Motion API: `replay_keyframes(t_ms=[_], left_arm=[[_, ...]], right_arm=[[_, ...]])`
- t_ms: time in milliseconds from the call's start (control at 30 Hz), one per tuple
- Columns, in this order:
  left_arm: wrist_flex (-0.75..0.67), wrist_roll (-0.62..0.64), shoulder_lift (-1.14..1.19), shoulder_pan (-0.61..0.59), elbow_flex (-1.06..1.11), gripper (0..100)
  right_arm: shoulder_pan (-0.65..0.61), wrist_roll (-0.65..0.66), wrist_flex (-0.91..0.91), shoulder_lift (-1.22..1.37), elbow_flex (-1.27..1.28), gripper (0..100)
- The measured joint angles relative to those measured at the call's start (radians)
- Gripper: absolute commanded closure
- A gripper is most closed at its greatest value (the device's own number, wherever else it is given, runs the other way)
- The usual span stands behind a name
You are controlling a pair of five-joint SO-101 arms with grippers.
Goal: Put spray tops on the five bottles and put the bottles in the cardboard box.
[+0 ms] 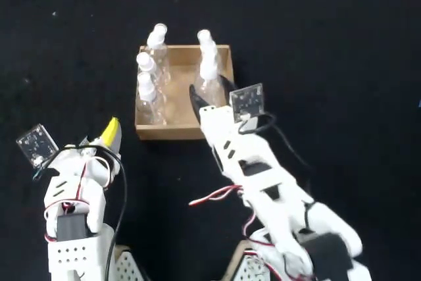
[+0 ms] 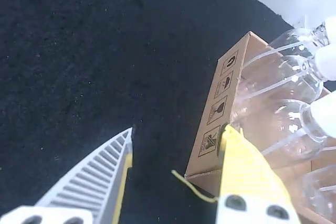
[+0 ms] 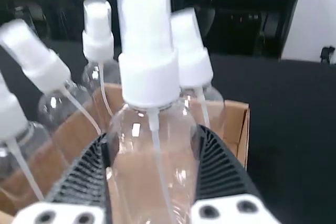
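Right gripper (image 3: 153, 140): its black fingers press on both sides of one clear bottle (image 3: 149, 182), below the white spray top (image 3: 146, 51).
Held bottle: it stands upright in the right half of the cardboard box (image 1: 168, 131), near the wall closest to the arms. I cannot tell whether its base touches the box floor.
Left row of bottles (image 1: 146, 89): three bottles with spray tops, inside the box along its left wall.
Back-right bottle (image 1: 205, 43): it has a top on and stands just behind the held bottle.
Left gripper (image 2: 177, 129): the fingers are spread with nothing between them. The yellow finger (image 2: 247, 177) is just beside a box corner, over the black table (image 1: 329, 64).
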Motion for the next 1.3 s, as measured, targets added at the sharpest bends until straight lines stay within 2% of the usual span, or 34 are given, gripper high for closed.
replay_keyframes(t_ms=[300,1300], left_arm=[[0.000,0.000,0.000,0.000,0.000,75],[0.000,0.000,0.000,0.000,0.005,75]], right_arm=[[0.000,0.000,-0.172,0.184,-0.002,97.5],[0.000,0.000,-0.184,0.221,-0.002,97.7]])
